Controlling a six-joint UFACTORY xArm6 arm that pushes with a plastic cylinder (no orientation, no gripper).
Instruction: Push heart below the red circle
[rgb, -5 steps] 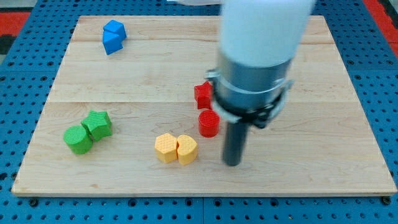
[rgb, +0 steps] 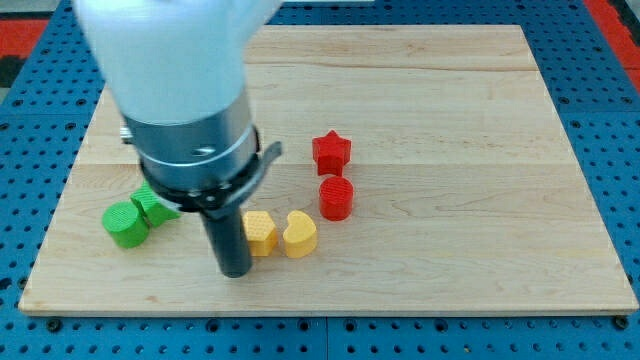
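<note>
My tip (rgb: 235, 272) rests on the table (rgb: 450, 250), touching the left side of a yellow block (rgb: 261, 233) (no pincer here). Right of that sits the yellow heart (rgb: 299, 235), below-left of the red circle (rgb: 336, 198).

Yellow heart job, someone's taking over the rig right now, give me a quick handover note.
My tip sits at the view's left of the yellow block, close beside it. The yellow heart lies just right of that block, below-left of the red circle. The red star is above the circle.
Done: tip is on the yellow block's left side.
Left: push rightward until the heart sits directly below the circle.
</note>
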